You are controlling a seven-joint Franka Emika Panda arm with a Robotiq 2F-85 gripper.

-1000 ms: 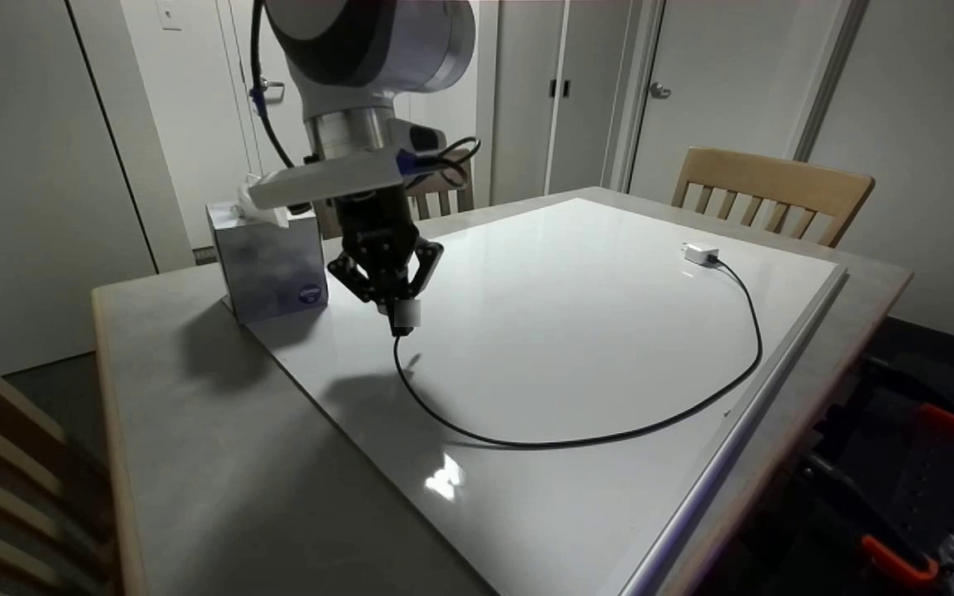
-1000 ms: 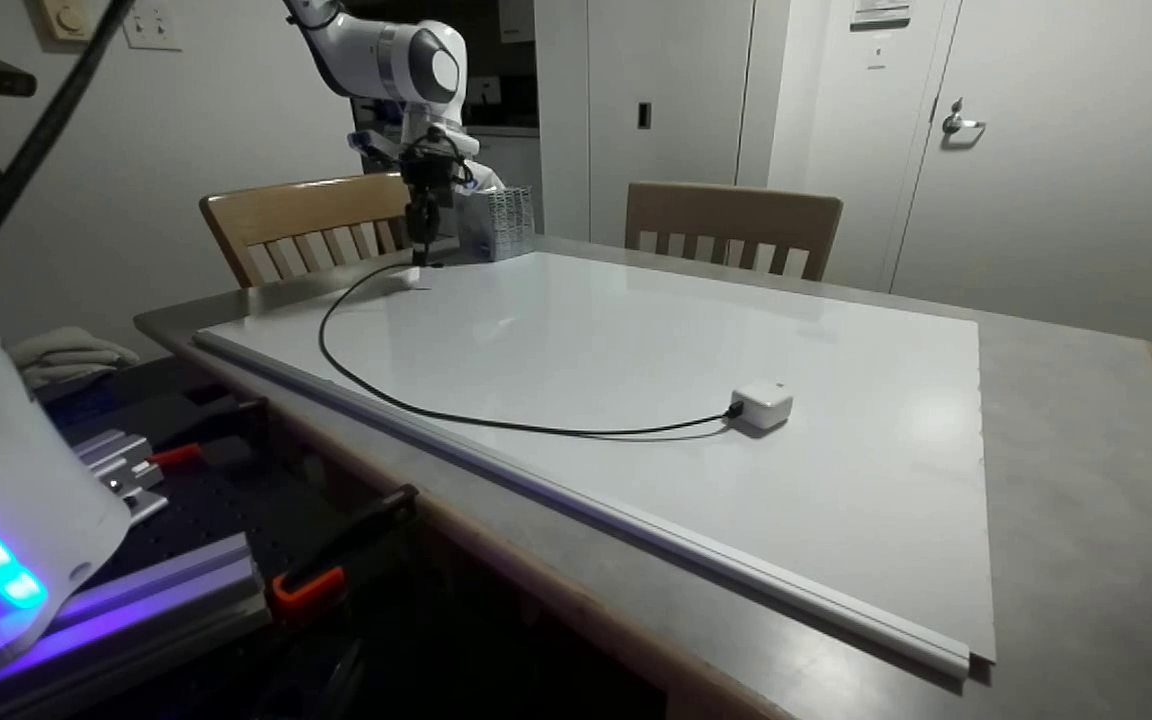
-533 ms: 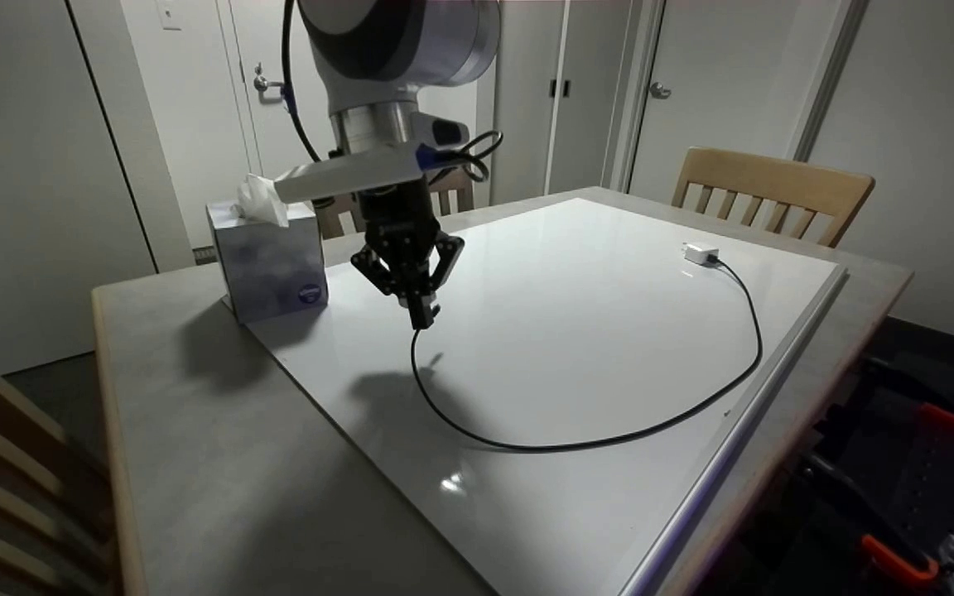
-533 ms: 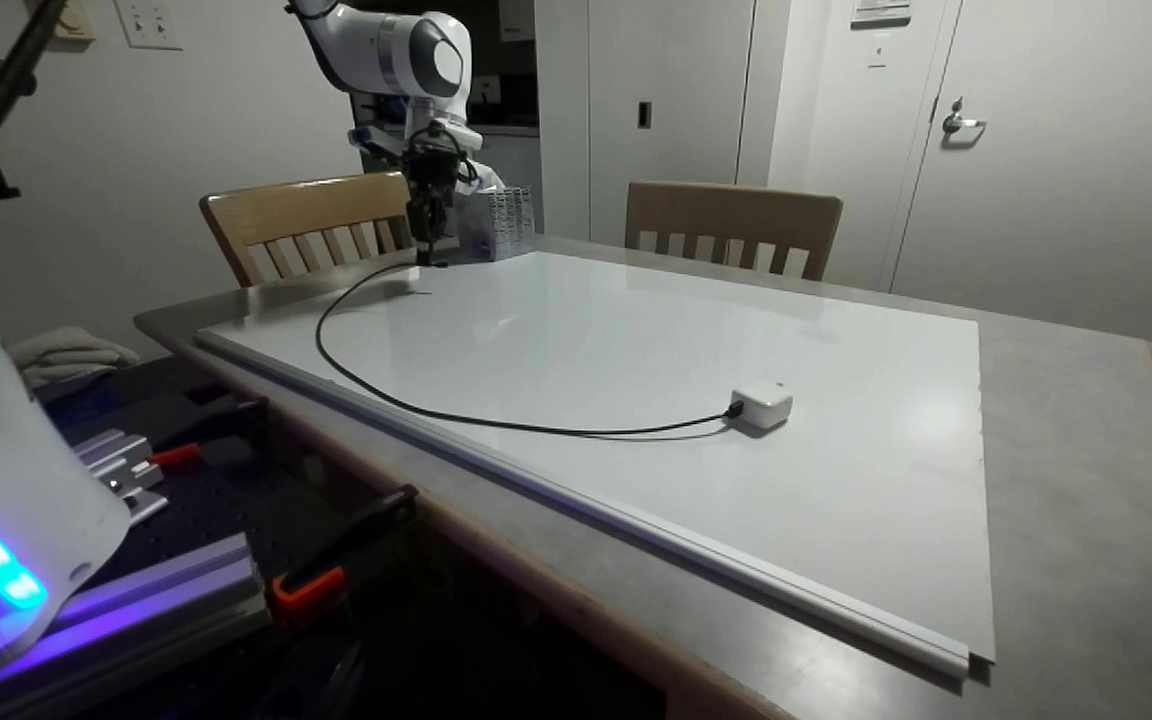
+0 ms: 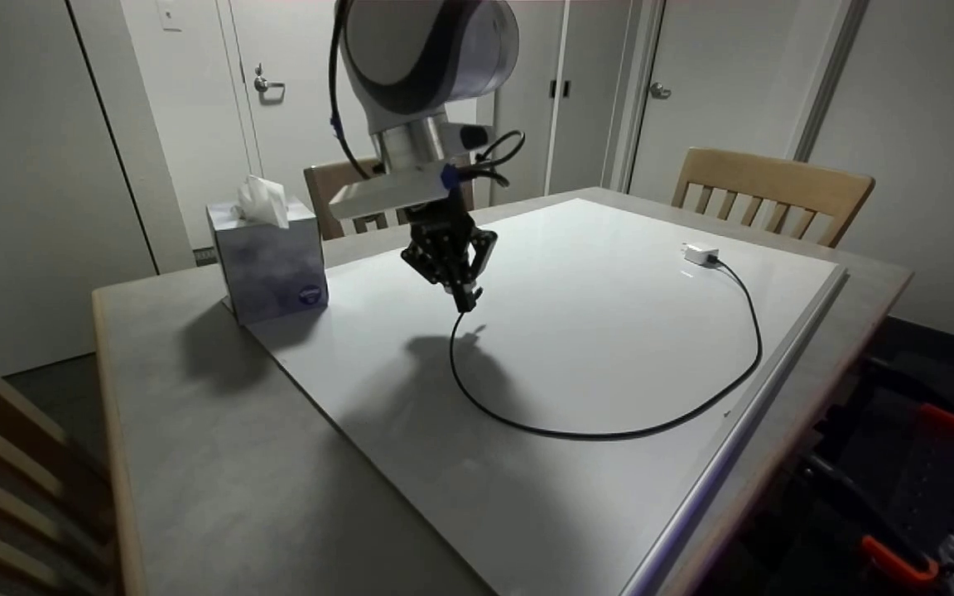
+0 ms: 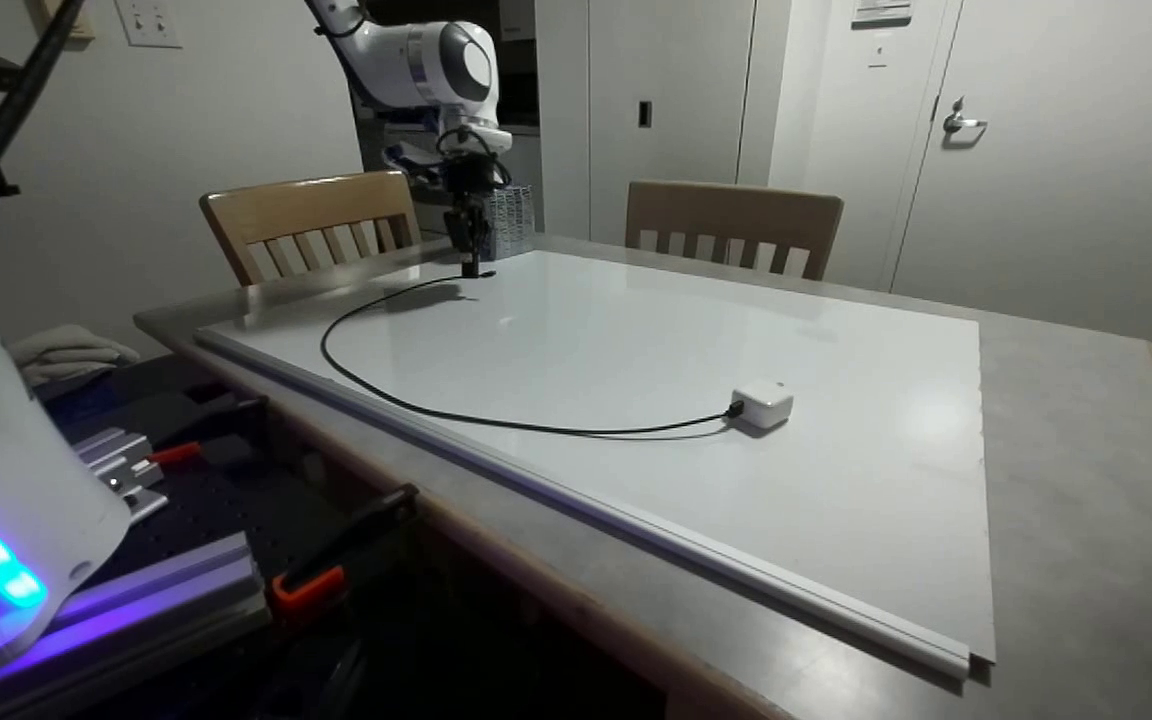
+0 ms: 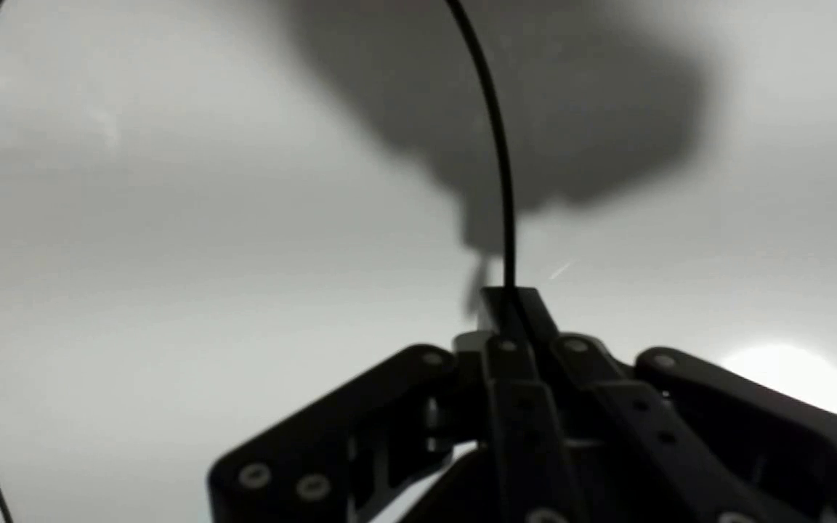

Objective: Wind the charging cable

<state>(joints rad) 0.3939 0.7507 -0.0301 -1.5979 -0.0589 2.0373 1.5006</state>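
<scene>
The charging cable, a thin black cord (image 5: 589, 436) (image 6: 576, 432), sweeps in one wide curve over the white board. Its far end plugs into a small white charger block (image 5: 701, 254) (image 6: 763, 404), which rests on the board. My gripper (image 5: 464, 305) (image 6: 471, 270) is shut on the cord's other end, held a little above the surface, and a short dark tip juts out beside the fingers. In the wrist view the cord (image 7: 498, 131) runs straight into the closed jaws of the gripper (image 7: 511, 301). The charger block is out of the wrist view.
A tissue box (image 5: 268, 261) (image 6: 510, 222) stands at the board's corner, near the arm. A raised rail (image 5: 729, 451) (image 6: 636, 525) follows one long edge of the white board (image 5: 576, 290). Wooden chairs (image 5: 775, 178) (image 6: 733, 220) surround the table.
My gripper has moved away from the tissue box and further over the board, carrying the cord's end. The cord's curve has shifted with it; the charger block has stayed put.
</scene>
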